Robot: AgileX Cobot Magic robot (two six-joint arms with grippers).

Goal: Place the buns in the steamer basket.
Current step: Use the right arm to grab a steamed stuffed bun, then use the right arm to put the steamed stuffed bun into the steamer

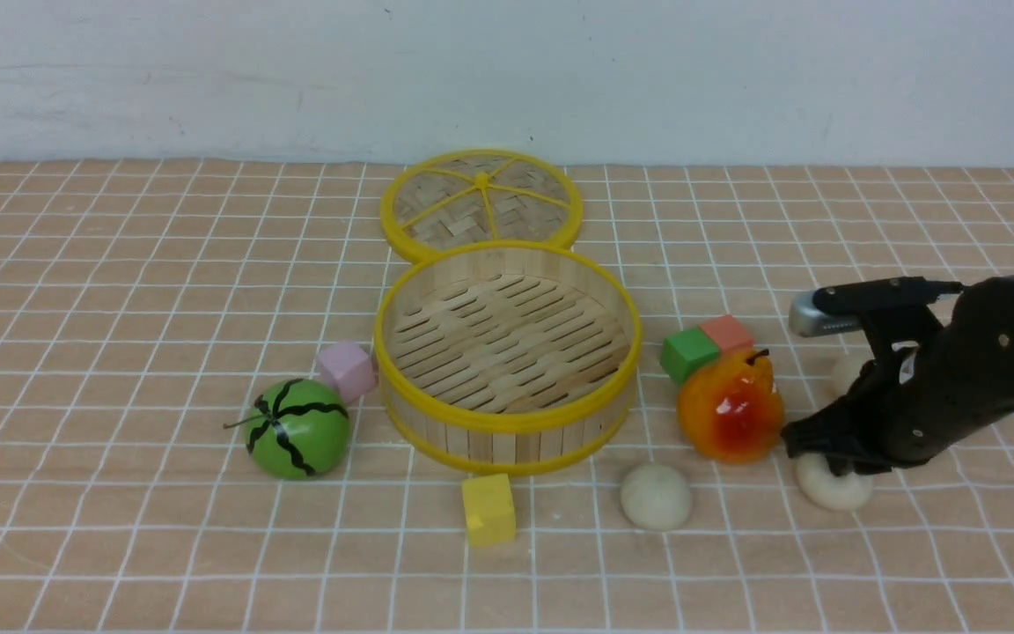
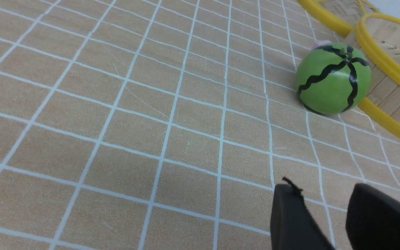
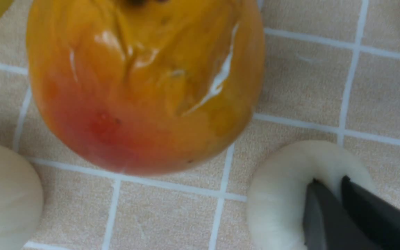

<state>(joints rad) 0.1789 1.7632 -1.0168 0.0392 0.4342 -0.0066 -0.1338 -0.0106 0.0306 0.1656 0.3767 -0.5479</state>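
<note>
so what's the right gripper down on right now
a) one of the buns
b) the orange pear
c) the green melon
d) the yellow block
a: the right gripper has its tips pinched close together into the top of the bun that lies on the table next to the pear.

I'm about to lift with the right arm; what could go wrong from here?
The jaws of the right gripper pinch only the soft top of the bun, so it may tear or slip out on lifting. The pear stands close beside that arm, on the way to the steamer basket, and could be knocked.
</note>
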